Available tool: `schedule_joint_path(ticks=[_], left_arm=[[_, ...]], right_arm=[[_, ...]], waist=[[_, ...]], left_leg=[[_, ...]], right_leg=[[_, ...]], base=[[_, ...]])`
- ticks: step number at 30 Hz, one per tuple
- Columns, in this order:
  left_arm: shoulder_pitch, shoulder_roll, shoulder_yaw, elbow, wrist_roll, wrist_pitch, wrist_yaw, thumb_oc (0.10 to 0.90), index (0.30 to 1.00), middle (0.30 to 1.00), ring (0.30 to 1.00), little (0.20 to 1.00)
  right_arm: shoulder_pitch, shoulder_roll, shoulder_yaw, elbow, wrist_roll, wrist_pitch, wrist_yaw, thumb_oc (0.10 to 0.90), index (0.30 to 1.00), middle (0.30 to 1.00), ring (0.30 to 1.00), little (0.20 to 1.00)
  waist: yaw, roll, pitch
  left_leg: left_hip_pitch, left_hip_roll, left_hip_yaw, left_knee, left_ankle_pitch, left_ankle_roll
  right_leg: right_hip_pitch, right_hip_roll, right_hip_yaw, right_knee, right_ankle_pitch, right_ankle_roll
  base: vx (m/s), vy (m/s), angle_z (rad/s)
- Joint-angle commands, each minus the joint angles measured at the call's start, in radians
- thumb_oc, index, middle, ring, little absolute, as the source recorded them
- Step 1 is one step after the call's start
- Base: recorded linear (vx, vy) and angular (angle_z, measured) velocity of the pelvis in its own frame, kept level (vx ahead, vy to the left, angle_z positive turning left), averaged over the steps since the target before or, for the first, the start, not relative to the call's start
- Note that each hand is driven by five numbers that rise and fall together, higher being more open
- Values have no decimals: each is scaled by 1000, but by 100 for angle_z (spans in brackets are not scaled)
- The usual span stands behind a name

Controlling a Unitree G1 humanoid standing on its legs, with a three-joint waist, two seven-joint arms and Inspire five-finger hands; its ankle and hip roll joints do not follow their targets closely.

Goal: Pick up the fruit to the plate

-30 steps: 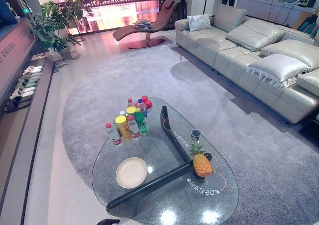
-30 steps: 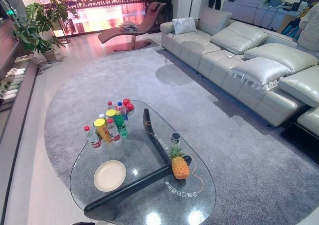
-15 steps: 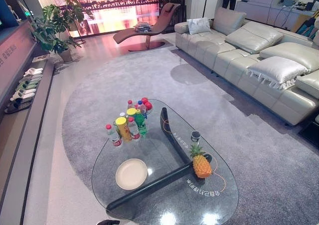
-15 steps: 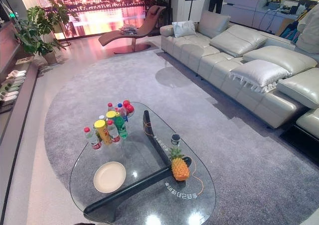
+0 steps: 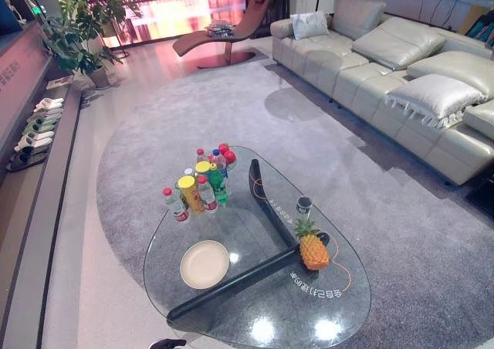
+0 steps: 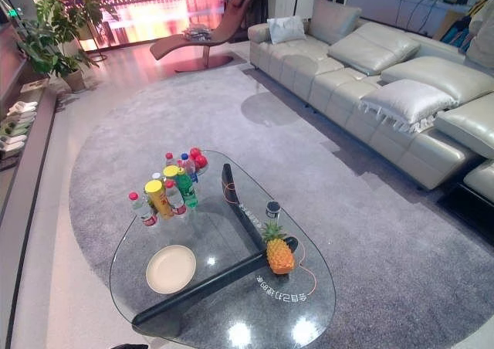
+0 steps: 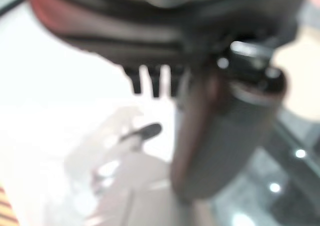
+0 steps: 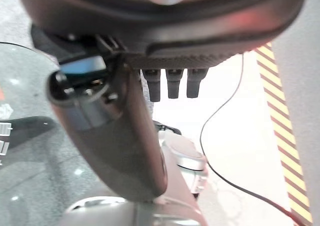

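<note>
- Pineapple lies on its side on the glass table, well apart from the empty plate.
- Left robot hand and right robot hand: fingers relaxed, holding nothing.

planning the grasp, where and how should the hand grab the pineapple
Probably round the pineapple body's middle, coming from above: it lies on its side on the glass table, and the leafy crown looks a poor hold. The plate lies to its left.

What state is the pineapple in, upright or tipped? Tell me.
Tipped: the pineapple lies on its side on the glass table, apart from the empty plate.
</note>
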Motion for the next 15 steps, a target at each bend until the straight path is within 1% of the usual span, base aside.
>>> schedule_joint_path(ticks=[1,4,9,10,13,14,15], left_arm=[[-76,-5,-13,52,-36,24,3,800,900,900,900,900],[-120,2,-14,44,-78,16,10,800,900,900,900,900],[-156,17,-16,21,-141,-1,-12,800,900,900,900,900],[-168,20,-21,16,-166,-11,-7,800,900,900,900,900],[-193,31,-19,10,-223,-24,-4,800,900,900,900,900],[-206,36,-16,6,-254,-27,-2,800,900,900,900,900],[-226,42,-7,2,-299,-27,-1,800,900,900,900,900]], right_arm=[[-97,-7,25,47,-20,27,19,800,900,900,900,900],[-161,-26,43,36,13,31,1,800,900,900,900,900],[-215,-59,32,3,72,13,-36,800,900,900,900,900],[-225,-70,24,-10,97,1,-42,800,900,900,900,900],[-243,-84,19,-34,131,-20,-61,800,900,900,900,900],[-251,-89,17,-40,135,-38,-76,800,900,900,900,900],[-263,-94,14,-46,154,-71,-107,800,900,900,900,900]], waist=[[-1,-13,158],[1,-2,234],[1,4,306],[1,4,327],[3,2,362],[4,-1,380],[3,-4,401]], left_leg=[[-61,24,-26,-1,33,8],[-130,9,-48,-1,46,17],[-188,-3,-63,-1,58,22],[-202,-4,-65,-1,61,22],[-230,-1,-62,0,76,19],[-250,0,-62,16,80,18],[-277,1,-63,41,79,18]], right_leg=[[-52,-34,28,5,87,-5],[-124,-26,44,5,108,-16],[-180,-22,52,20,112,-25],[-196,-24,50,32,110,-25],[-237,-28,45,68,103,-27],[-261,-29,45,89,99,-30],[-294,-31,47,120,94,-32]], base=[[-187,0,-2],[-213,-1,4],[-119,11,3],[-129,-8,0],[-112,-8,4],[-129,-15,7],[-163,-16,3]])
